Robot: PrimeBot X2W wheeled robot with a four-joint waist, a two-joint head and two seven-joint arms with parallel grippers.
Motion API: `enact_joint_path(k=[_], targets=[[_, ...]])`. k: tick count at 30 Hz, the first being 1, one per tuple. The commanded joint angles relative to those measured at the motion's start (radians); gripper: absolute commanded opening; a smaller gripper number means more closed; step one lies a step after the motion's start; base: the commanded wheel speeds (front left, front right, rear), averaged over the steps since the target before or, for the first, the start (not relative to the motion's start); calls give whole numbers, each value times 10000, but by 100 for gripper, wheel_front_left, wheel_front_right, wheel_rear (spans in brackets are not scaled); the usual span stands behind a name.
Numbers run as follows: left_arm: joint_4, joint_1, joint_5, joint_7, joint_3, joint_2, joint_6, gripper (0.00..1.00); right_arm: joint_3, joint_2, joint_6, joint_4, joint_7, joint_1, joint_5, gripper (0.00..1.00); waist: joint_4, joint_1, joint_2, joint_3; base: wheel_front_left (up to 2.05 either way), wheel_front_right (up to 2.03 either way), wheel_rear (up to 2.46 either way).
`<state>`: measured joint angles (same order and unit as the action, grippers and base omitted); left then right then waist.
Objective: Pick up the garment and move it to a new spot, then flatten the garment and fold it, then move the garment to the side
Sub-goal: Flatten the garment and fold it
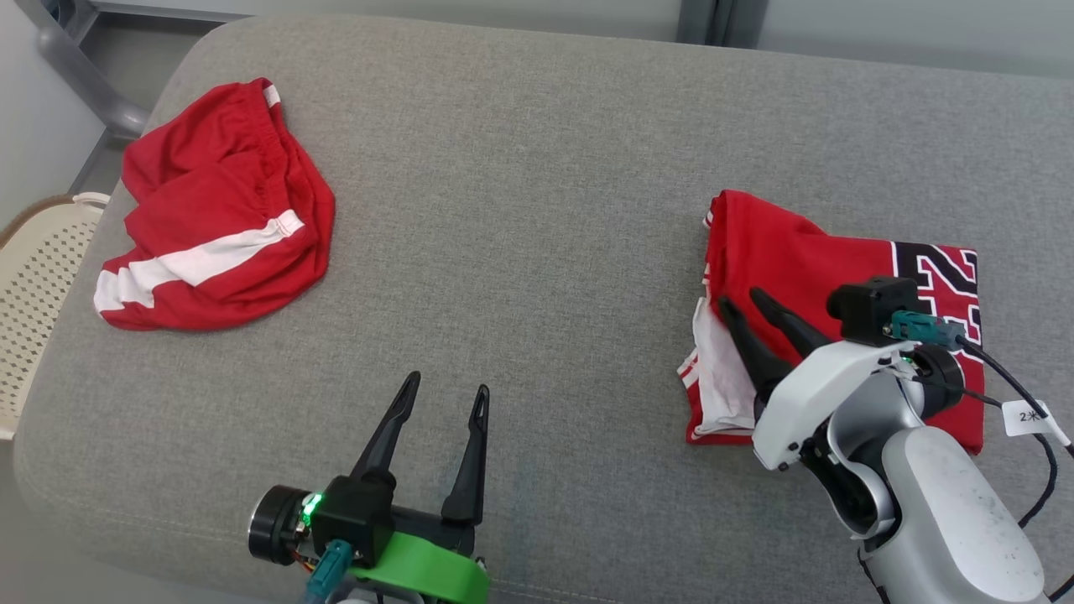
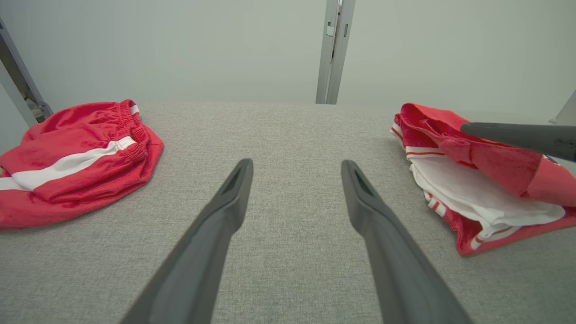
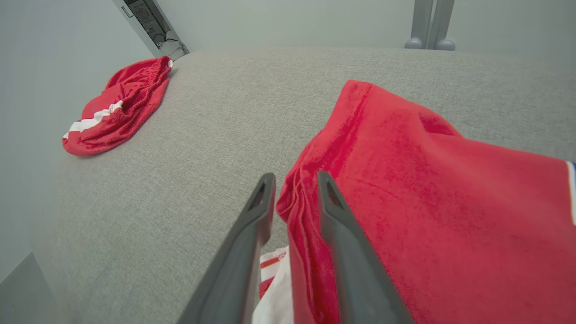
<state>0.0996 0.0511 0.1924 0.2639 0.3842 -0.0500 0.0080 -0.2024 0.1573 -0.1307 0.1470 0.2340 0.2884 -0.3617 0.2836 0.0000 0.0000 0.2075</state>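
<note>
Some jersey lettering behind right gripper

Folded jersey on the right of the cushion, shorts at its far left, well apart

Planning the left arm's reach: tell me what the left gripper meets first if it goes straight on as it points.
Probably bare grey cushion: the left gripper points between the red shorts and the folded jersey, touching neither. Depth unclear.
</note>
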Motion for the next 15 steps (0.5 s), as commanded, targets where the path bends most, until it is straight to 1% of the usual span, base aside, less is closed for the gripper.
enact_joint_path(k=[1,4,5,8,10,11,15], targets=[[29,5,-35,2,-43,-13,-37,100,-54,-86,2,52,-126,119,-157,100,-81,0,0,-97,0,0,0],[85,-85,-95,2,-76,-13,-52,100,-115,55,3,-30,-312,179,-337,100,-241,0,0,-253,0,0,0],[126,-211,-199,2,-146,-12,-85,100,-23,340,3,-243,-648,137,-250,100,-484,0,0,-461,0,0,0],[85,-325,-291,2,-281,-14,-87,100,122,669,2,-398,-1256,-19,-148,100,-763,0,0,-676,0,0,0],[2,-401,-315,2,-434,-14,-48,100,143,943,3,-382,-1889,-127,18,100,-987,0,0,-837,0,0,0],[-52,-490,-320,2,-559,-14,10,100,93,939,2,-269,-2261,-211,-104,100,-1148,0,0,-949,0,0,0],[-299,-770,-85,2,-982,-12,199,100,-127,1355,9,470,-3756,-346,-230,100,-1622,0,0,-1224,0,0,0]])
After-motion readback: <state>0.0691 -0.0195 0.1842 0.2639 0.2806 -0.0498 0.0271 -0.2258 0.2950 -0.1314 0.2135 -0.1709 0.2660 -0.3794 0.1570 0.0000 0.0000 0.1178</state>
